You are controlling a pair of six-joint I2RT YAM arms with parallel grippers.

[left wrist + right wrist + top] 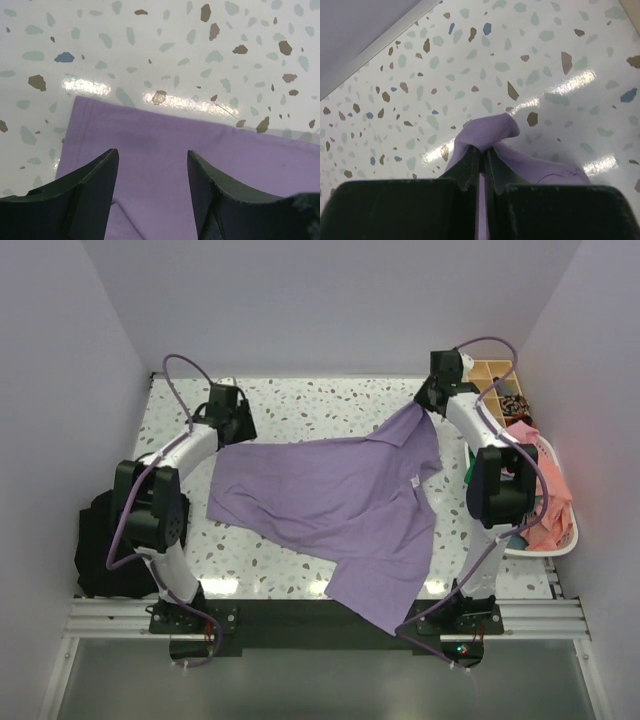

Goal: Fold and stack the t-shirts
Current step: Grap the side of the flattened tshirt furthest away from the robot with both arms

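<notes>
A lavender-purple t-shirt (340,510) lies spread and rumpled across the speckled table (300,400), one corner hanging over the near edge. My right gripper (432,400) is at the shirt's far right corner. In the right wrist view that gripper (482,150) is shut on a pinched fold of the purple cloth (490,131), lifted a little off the table. My left gripper (232,425) hovers over the shirt's far left corner. In the left wrist view it (152,152) stands open, with flat purple cloth (165,145) below and between the fingers (95,185). A salmon-pink t-shirt (545,525) lies in a basket.
The white basket (565,540) stands at the table's right edge. Behind it is a wooden compartment tray (497,375) with small items. A black fabric bundle (95,550) sits off the table's left side. White walls close in on three sides.
</notes>
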